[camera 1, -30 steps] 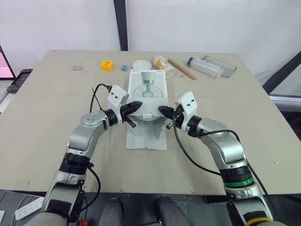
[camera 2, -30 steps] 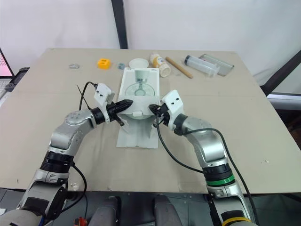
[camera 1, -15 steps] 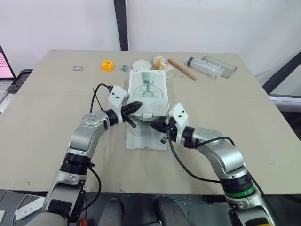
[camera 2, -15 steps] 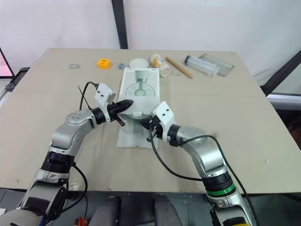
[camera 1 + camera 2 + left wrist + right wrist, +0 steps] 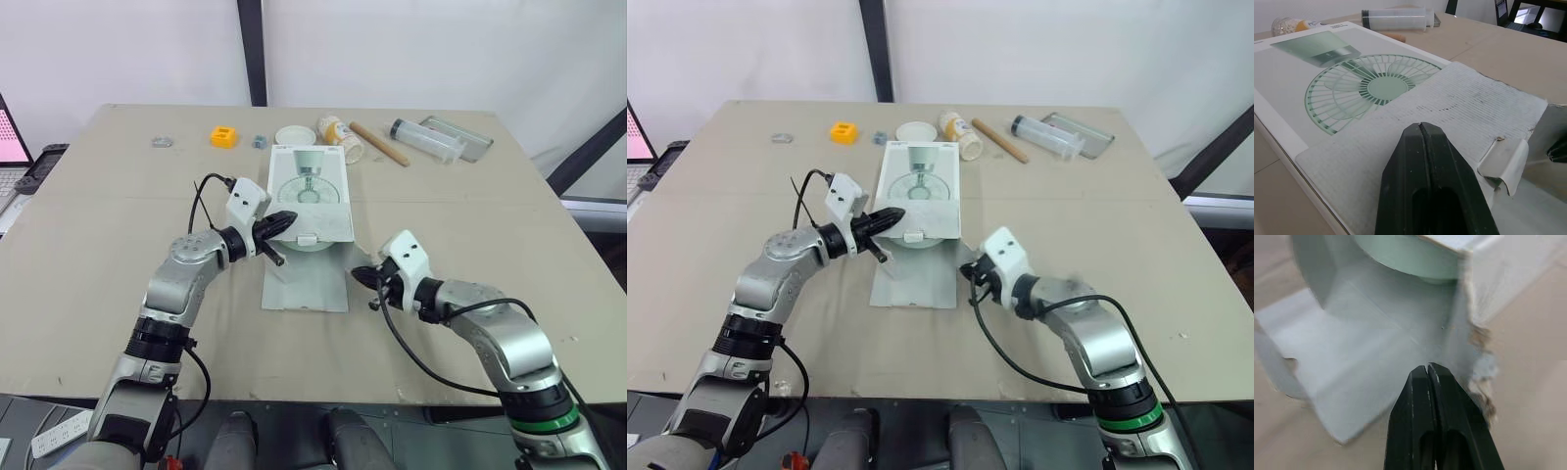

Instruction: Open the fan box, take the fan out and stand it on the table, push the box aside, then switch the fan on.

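The white cardboard fan box point(image 5: 309, 201), the one with the green fan drawing on its lid, is lying flat in the middle of the beige worktop point(image 5: 98, 225). Its near end is open, and the white end flap point(image 5: 306, 284) is lying folded out flat on the worktop towards the robot. In the right wrist view the pale green fan point(image 5: 1410, 254) is sitting inside the open end of the box.

The left fingers point(image 5: 277, 223) are pressed fully together with nothing between them. They're pointing in across the near-left corner of the box top, right at the torn edge of the lid. The right fingers point(image 5: 362, 276) are squeezed together too and holding nothing. They're hanging low over the worktop just beside the right edge of the flap, pointing at the open end.

Along the far edge of the worktop a bunch of other stuff is lying well apart from the arms:
- a small orange block point(image 5: 224, 136)
- a white round lid point(image 5: 292, 134)
- a small bottle on its side point(image 5: 338, 135)
- a wooden dowel point(image 5: 379, 143)
- a clear plastic tube point(image 5: 426, 138)
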{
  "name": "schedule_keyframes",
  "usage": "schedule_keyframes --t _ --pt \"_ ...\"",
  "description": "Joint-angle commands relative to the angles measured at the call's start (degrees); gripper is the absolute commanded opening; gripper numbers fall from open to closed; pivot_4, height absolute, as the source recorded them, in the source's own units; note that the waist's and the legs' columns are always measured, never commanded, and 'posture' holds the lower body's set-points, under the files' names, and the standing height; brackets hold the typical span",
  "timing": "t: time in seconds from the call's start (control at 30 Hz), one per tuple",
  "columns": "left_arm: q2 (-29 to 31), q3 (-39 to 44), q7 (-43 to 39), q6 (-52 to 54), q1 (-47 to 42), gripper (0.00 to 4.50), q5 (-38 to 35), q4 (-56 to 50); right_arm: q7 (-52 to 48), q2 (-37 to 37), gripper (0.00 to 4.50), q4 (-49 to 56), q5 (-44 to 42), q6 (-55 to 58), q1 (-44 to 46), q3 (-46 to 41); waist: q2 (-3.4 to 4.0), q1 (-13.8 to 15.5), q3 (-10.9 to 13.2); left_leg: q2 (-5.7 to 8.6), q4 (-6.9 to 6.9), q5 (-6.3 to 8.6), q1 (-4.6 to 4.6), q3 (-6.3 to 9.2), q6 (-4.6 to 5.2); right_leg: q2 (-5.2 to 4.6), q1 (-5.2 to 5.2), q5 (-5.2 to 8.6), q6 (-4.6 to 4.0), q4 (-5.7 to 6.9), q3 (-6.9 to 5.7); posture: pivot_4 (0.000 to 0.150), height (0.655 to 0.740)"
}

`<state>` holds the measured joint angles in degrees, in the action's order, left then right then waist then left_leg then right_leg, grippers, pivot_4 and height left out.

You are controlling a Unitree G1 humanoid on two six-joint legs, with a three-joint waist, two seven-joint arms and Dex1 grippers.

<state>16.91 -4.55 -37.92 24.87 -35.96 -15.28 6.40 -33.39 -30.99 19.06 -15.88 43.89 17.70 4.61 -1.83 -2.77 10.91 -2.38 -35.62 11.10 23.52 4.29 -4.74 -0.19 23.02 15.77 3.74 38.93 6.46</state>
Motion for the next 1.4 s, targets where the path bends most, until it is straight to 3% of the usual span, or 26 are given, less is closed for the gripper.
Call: schedule_keyframes --t 0.03,0.5,1.4 --pt "0.16 -0.27 0.01 0.19 -0.56 0.0 0.69 0.89 2.84 1.21 0.02 -2.83 2.13 -5.59 1.62 -2.45 0.0 0.0 0.0 0.0 0.0 0.0 0.0 0.0 0.0 0.0 0.0 0.0 0.0 0.0 0.0 0.15 0.74" --pt "-0.23 -0.71 0.32 0.85 0.14 0.0 0.71 -0.6 3.85 8.28 0.02 -13.4 4.97 -13.25 8.46 0.82 0.01 -0.02 0.0 0.0 0.0 0.0 -0.02 0.0 0.0 0.0 -0.02 -0.01 -0.02 0.01 0.0 0.15 0.74" --pt "-0.66 -1.12 0.27 1.04 0.09 0.0 0.7 -1.0 2.82 11.56 0.02 -15.66 4.62 -17.46 9.55 -1.61 0.01 -0.13 0.0 -0.02 0.01 0.0 -0.04 -0.01 0.0 0.01 -0.02 -0.03 -0.04 0.01 0.0 0.15 0.74"
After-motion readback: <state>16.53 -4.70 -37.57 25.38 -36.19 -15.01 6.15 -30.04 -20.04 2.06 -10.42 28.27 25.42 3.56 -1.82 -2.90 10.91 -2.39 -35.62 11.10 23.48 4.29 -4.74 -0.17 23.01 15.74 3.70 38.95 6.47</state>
